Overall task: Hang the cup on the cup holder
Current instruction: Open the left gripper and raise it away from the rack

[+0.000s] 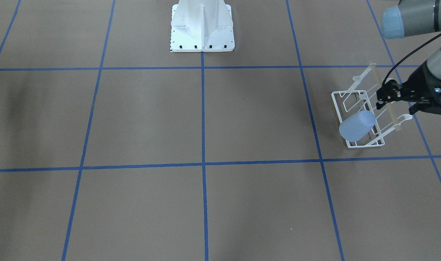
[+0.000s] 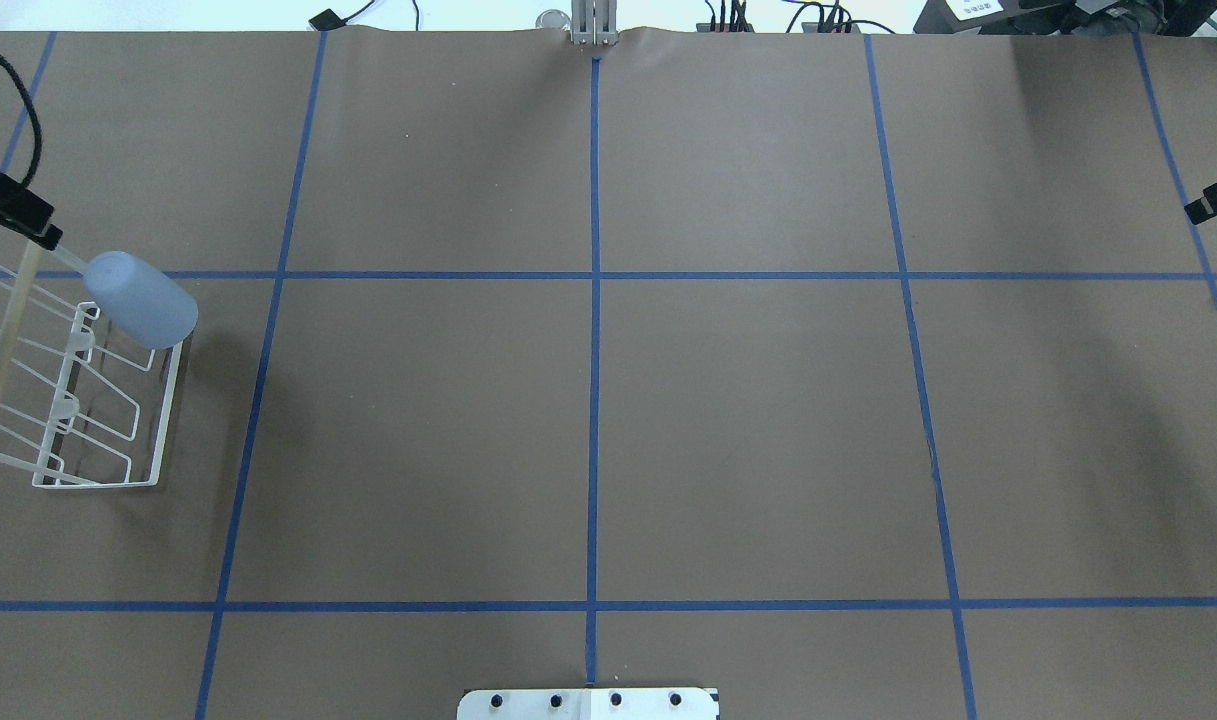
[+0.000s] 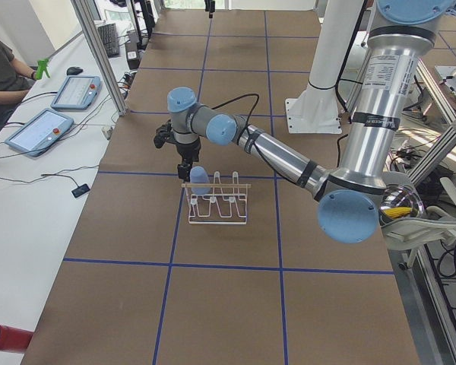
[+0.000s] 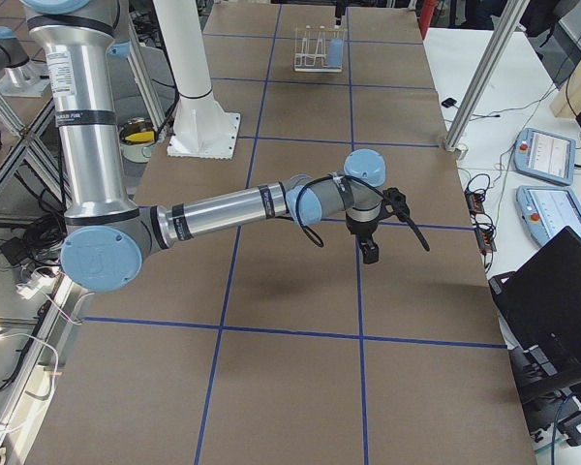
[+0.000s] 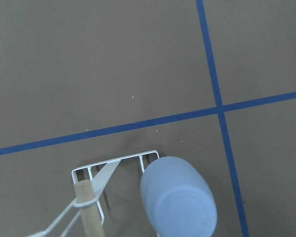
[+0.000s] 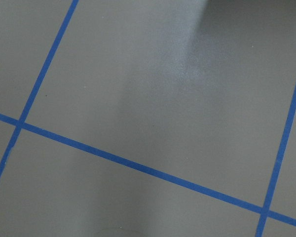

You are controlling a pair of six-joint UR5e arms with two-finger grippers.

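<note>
The light blue cup (image 1: 356, 126) hangs upside down, tilted, on an end prong of the white wire cup holder (image 1: 365, 145). It also shows in the overhead view (image 2: 140, 300) and the left wrist view (image 5: 177, 197), base toward the camera. My left gripper (image 1: 384, 96) is open and empty just above the holder's wooden rod (image 1: 395, 121), a little behind the cup and not touching it. My right gripper (image 4: 370, 254) hovers over bare table far from the holder; I cannot tell whether it is open or shut. Only its tip shows in the overhead view (image 2: 1208, 205).
The holder (image 2: 98, 483) stands well in from the table's edges on my left side. The white robot base (image 1: 202, 29) stands at the table's middle rear. Blue tape lines cross the brown table. An operator and tablets (image 3: 49, 125) sit beyond the far edge.
</note>
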